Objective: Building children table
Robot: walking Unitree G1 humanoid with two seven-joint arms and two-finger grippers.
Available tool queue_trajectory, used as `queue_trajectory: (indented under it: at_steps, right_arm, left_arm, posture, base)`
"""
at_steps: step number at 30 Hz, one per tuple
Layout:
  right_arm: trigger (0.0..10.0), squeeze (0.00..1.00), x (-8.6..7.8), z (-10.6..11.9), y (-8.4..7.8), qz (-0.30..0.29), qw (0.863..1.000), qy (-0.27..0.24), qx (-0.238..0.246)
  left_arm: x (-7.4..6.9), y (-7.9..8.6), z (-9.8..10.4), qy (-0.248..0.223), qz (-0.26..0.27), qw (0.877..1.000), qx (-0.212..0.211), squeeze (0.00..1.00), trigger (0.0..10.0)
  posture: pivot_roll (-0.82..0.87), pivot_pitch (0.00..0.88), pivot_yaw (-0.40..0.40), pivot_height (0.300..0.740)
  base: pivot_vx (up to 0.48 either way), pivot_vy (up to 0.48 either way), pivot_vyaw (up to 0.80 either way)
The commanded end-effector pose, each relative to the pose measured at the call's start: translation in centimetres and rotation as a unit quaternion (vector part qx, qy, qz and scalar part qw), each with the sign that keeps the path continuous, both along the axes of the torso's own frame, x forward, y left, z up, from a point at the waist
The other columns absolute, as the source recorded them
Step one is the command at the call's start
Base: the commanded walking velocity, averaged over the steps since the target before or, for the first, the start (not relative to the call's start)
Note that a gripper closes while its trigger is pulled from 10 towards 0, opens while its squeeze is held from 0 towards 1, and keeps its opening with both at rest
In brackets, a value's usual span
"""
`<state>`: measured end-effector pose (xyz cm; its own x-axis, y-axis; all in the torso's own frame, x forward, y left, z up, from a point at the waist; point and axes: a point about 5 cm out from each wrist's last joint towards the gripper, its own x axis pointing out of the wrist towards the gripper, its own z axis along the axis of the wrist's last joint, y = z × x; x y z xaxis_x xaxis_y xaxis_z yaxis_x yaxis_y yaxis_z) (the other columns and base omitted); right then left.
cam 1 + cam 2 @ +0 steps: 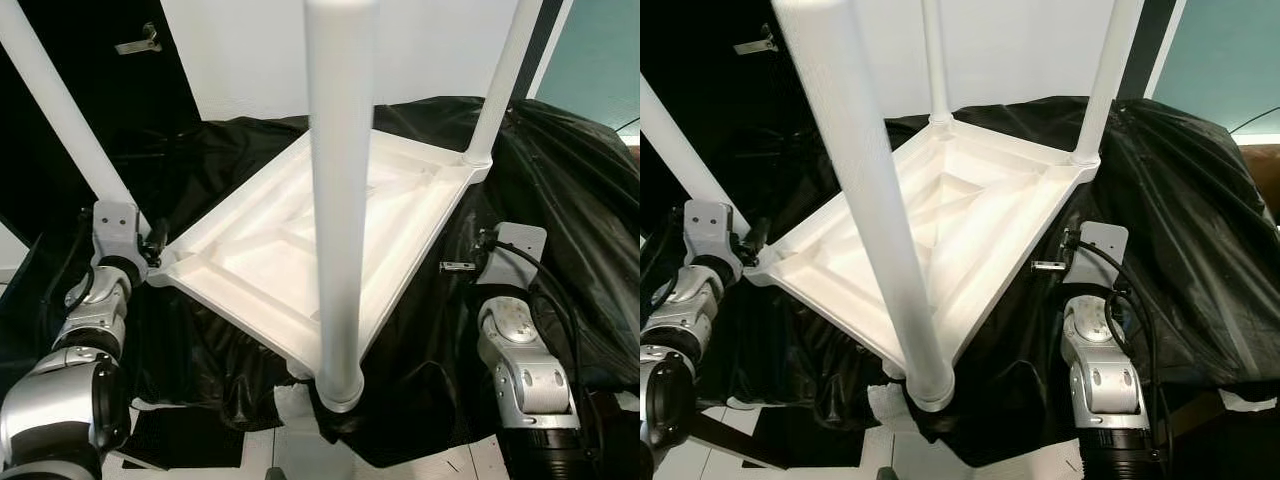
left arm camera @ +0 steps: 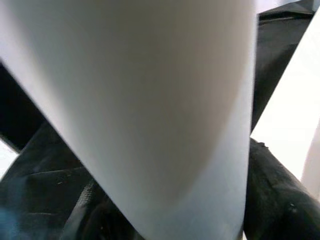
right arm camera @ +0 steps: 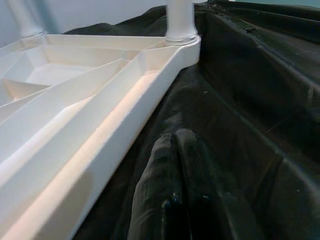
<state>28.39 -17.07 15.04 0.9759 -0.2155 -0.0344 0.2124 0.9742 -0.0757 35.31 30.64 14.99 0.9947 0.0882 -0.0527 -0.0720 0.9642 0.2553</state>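
Black cloth (image 1: 560, 200) is draping the raised surface under a pale wall, and the upturned white tabletop (image 1: 300, 250) is lying on it with its ribbed underside facing up. At the left, the left gripper (image 1: 155, 243) is reaching in at the tabletop's left corner, right beside the left leg (image 1: 60, 110) slanting up from there; its wrist camera is pressed so close to that white tube that I cannot tell how its jaws are standing. In the middle, the near leg (image 1: 340, 200) is standing upright in the closest corner socket, and two more legs are rising from the far corners, the far right leg (image 1: 500, 90) among them. To the right, the right gripper (image 3: 175, 200) is resting low on the cloth just beside the tabletop's right edge, its fingers lying together and gripping nothing. All four legs seem to be fitted, so the work looks near its end; the next move probably calls for seating the left leg firmly, then turning the table upright.
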Motion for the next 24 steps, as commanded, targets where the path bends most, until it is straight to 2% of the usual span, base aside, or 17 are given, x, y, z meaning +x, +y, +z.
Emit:
queue_trajectory:
  at_steps: [1, 4, 5, 12, 13, 21, 23, 24]
  right_arm:
    - [10.0, 0.00, -0.1, -0.2, -0.1, -0.002, 1.000, 0.006, -0.001]
    - [10.0, 0.00, -0.2, -0.3, -0.1, -0.004, 1.000, 0.007, 0.000]
    - [10.0, 0.00, -0.3, -0.4, -0.1, -0.003, 1.000, 0.009, 0.000]
    - [10.0, 0.00, 0.0, -0.3, 0.1, 0.004, 1.000, 0.009, -0.001]
    - [10.0, 0.00, 0.1, -0.2, 0.2, 0.006, 1.000, 0.008, -0.001]
    - [10.0, 0.00, 0.1, -0.1, 0.1, 0.006, 1.000, 0.007, -0.001]
    - [10.0, 0.00, 0.1, -0.2, 0.1, 0.006, 1.000, 0.008, -0.001]
    - [10.0, 0.00, 0.1, -0.2, 0.1, 0.006, 1.000, 0.008, -0.002]
  left_arm:
    - [-1.4, 3.6, 0.7, -0.018, 0.144, 0.989, 0.040, 0.00, 0.0]
    - [-1.7, 4.0, 0.6, -0.017, 0.150, 0.988, 0.043, 0.00, 0.0]
    - [-2.3, 5.0, 0.7, -0.016, 0.167, 0.985, 0.049, 0.00, 0.0]
    - [-3.1, 6.0, 0.6, -0.010, 0.184, 0.981, 0.061, 0.00, 0.0]
    - [-3.6, 6.4, 0.0, 0.002, 0.194, 0.978, 0.071, 0.00, 0.0]
    - [-4.4, 6.8, -1.0, 0.017, 0.209, 0.975, 0.077, 0.00, 0.0]
    - [-4.4, 6.0, -1.9, 0.025, 0.188, 0.979, 0.068, 0.00, 0.0]
    - [-4.2, 5.2, -2.5, 0.031, 0.168, 0.983, 0.066, 0.00, 6.4]
  posture:
    - [0.01, 0.000, 0.047, 0.740]
    - [0.01, 0.000, 0.046, 0.740]
    - [0.02, 0.000, 0.040, 0.740]
    - [0.03, 0.000, 0.035, 0.740]
    - [0.03, 0.000, 0.035, 0.740]
    - [0.02, 0.000, 0.036, 0.740]
    - [0.02, 0.000, 0.036, 0.740]
    - [0.02, 0.000, 0.035, 0.740]
  base:
    - [0.000, 0.000, 0.00]
    - [0.000, 0.000, 0.00]
    - [0.000, 0.000, 0.00]
    - [0.000, 0.000, 0.00]
    - [0.000, 0.000, 0.00]
    - [0.000, 0.000, 0.00]
    - [0.000, 0.000, 0.00]
    - [0.000, 0.000, 0.00]
